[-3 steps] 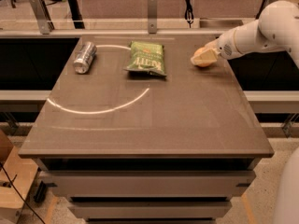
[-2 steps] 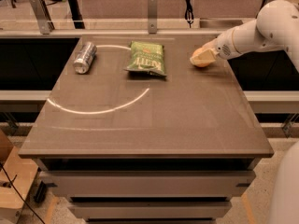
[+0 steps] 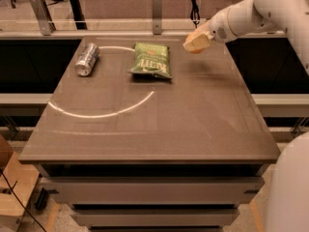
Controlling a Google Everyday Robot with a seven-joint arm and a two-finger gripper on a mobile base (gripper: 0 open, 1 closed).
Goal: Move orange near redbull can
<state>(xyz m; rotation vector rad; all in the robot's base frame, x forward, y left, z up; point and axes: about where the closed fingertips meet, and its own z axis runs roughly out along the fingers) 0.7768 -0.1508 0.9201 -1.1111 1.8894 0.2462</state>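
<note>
Above the far right part of the bench [image 3: 159,129], the hand [image 3: 195,41] is held clear of the surface, with its shadow cast beneath it. The orange [image 3: 192,48] is not seen anywhere on the bench; a rounded, pale orange mass is enclosed at the hand's tip, so the hand is judged to be pinched around the fruit. The redbull can [image 3: 87,59] is laid on its side at the far left, well apart from the hand. A green chip bag [image 3: 151,60] is lying between the two. The pick-up is judged to be done. The carry across to the left, past or over the bag, and the setting down beside the can are judged to be left.
</note>
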